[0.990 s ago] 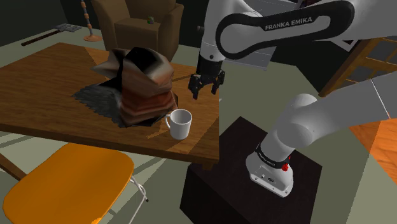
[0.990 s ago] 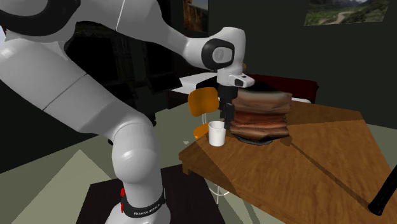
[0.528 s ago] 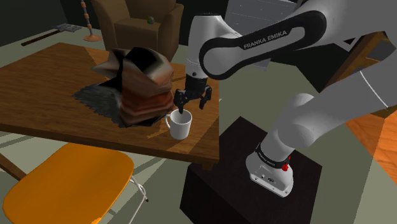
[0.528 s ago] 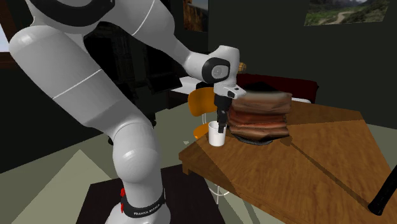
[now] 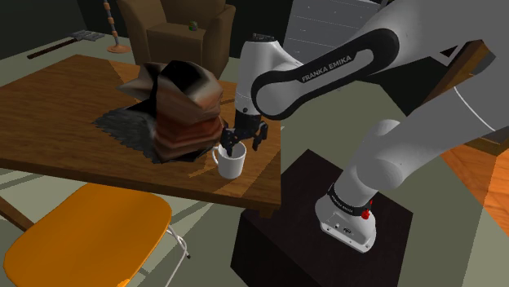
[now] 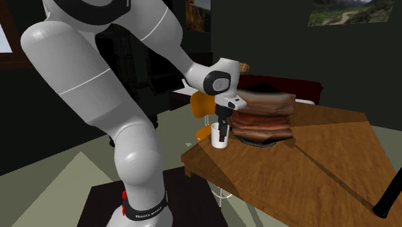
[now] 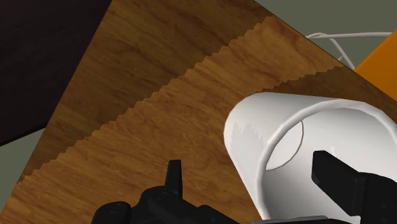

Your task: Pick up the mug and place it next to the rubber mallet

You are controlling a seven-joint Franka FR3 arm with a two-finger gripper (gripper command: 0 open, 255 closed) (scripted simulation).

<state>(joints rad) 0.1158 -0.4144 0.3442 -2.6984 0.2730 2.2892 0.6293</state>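
lowering onto the white mug [image 5: 232, 165], we now straddle its wall, pincer [image 7: 248, 168] spread wide; squeezing comes next.

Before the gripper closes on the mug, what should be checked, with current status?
1. Gripper open: ok.
2. Fingers straddle the mug wall, one inside, one outside: ok.
3. Mug upright on the table: ok.
4. Fingers touching the wall: not ok, both stand off it.
5. Mug handle clear of the brown pile: cannot tell.
6. Drop-off spot: cannot tell; a black shaft at the table's far corner may be the mallet.
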